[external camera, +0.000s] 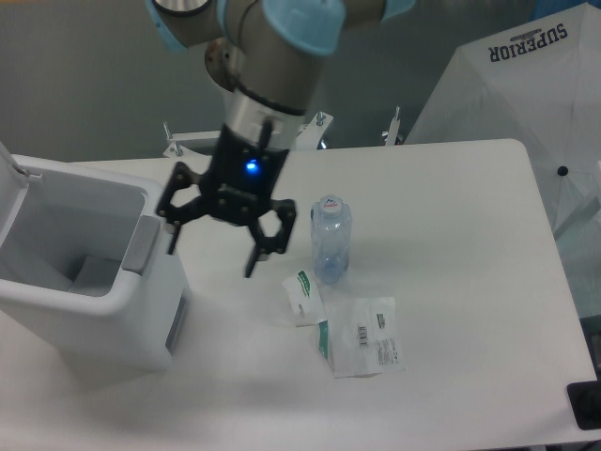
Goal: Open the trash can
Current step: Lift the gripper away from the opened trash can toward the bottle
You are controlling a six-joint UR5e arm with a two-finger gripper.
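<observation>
A large white boxy trash can (89, 282) is sitting at the left end of a white table (451, 235), running off the left edge of the picture. Its top is standing open, showing a deep pale interior with something flat and pale lying at the bottom (too dim to make out). A sliver of the raised lid (7, 193) is showing at the far left, mostly cut off. A grey push tab (141, 246) is sitting on the bin's right rim, and a small grey panel is showing on its right wall.

The gripper (211, 256) is hanging just to the right of the bin with its black fingers spread wide and holding nothing; one fingertip (173, 244) is hovering beside the push tab, apparently not touching it. A blue light is glowing on the wrist, and the arm is rising out of the top of the frame.

To the right of the gripper, a clear plastic bottle (331, 240) is standing on the table, with a small white-and-green packet (302, 296) and a clear labelled bag (366, 349) just in front of it. The right half of the table is offering open room. A white sheet printed "SUPERIOR" (526, 85) is hanging beyond the far right corner, and a dark object (587, 406) is cut off at the lower right edge.
</observation>
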